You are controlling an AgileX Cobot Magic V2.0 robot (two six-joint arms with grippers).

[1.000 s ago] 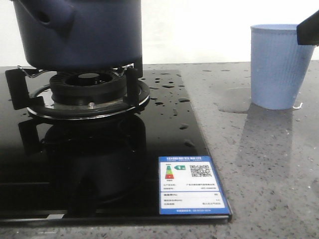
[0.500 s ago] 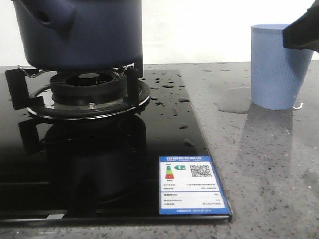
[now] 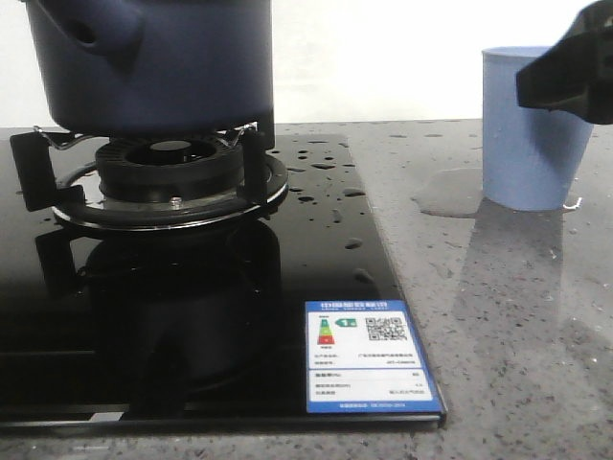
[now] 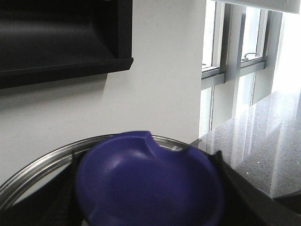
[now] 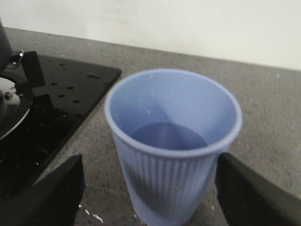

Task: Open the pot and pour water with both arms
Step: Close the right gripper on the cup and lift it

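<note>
Right gripper is standing wide open, one black finger on each side of the light blue ribbed cup, neither touching it, holding nothing. In the front view only a dark piece of this right arm is showing at the right edge, overlapping the cup near its rim. The cup is standing upright on the grey speckled countertop, with some water sitting low inside it. A wet patch is lying on the counter just beside the cup's base, toward the stove.

Left gripper is closed around a navy-blue knob; black finger parts are showing at both sides of the knob, pressed against it. A shiny metal rim is curving behind the knob, looking like the lid's edge. A white wall, a dark shelf and a window are filling the background.

The pot is sitting on the gas burner, on the metal pan supports, at the far left of the black glass hob. Its stubby hollow handle is pointing toward the camera and left. The top of the pot is cut off by the frame. Water droplets are scattered over the glass to the right of the burner. An energy label sticker is lying at the hob's near right corner.
</note>
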